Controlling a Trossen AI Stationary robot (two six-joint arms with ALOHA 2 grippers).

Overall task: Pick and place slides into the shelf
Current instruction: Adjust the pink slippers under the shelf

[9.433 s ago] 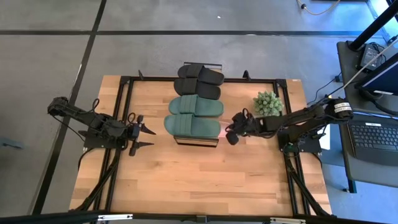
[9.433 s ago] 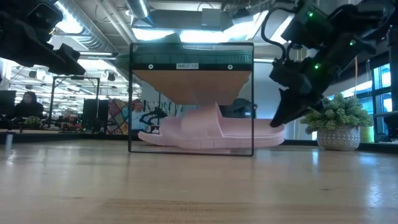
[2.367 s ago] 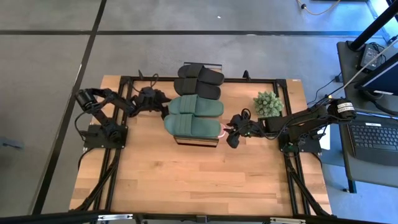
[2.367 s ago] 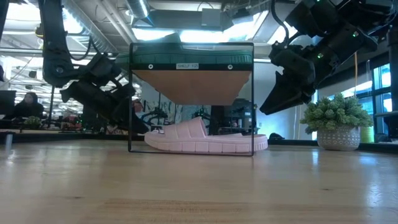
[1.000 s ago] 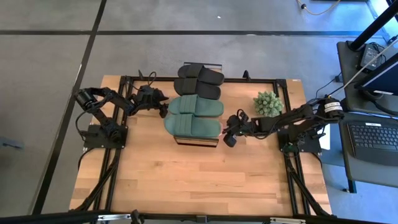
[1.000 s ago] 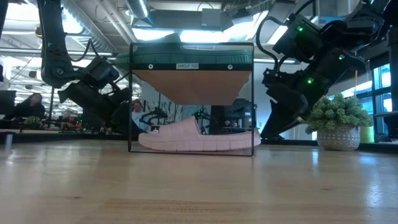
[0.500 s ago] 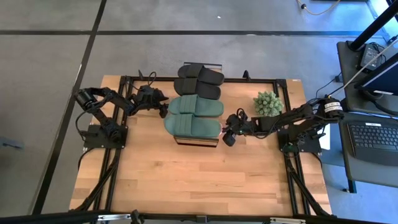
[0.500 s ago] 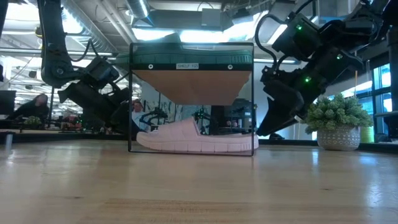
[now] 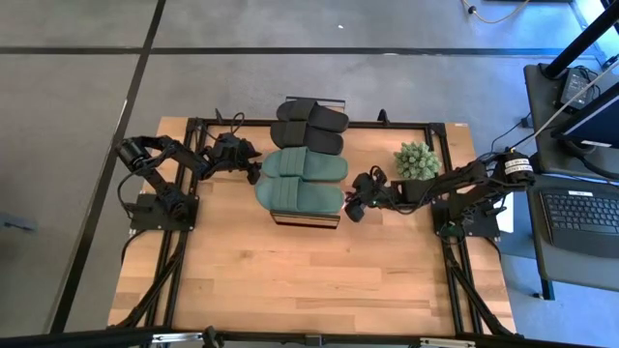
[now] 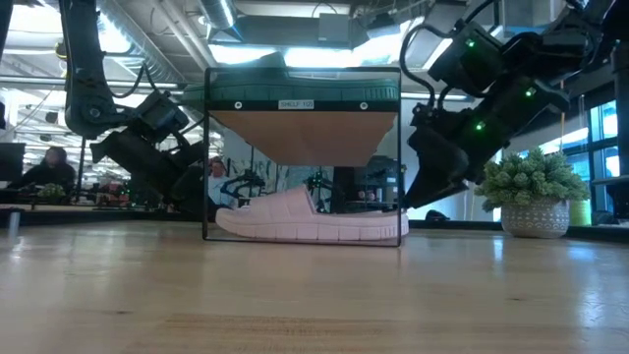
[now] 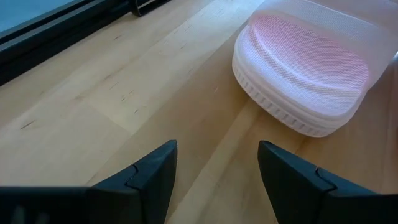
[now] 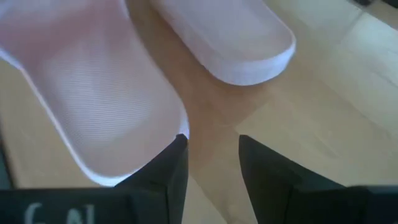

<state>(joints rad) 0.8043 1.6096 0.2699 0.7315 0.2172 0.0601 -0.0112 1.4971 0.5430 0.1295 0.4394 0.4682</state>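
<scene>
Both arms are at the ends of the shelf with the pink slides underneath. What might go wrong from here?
1. The right gripper has one of its fingers at the edge of a pink slide; a further push might skew it against the second pink slide.
2. The left gripper, open, faces a pink slide's end; opposing pushes might jam it.
3. The right arm is close to the shelf and might nudge it.

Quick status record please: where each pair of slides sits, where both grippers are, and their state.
shelf: wood boards in black frame, mid-table
green slides: on top board
black slides: behind the green pair, at the table's far edge
pink slides: on the tabletop under the top board, two visible in right wrist view
left gripper: open, just off a pink slide's end, not touching
right gripper: partly open, one finger at a pink slide's edge, holding nothing
plant: beside right arm
</scene>
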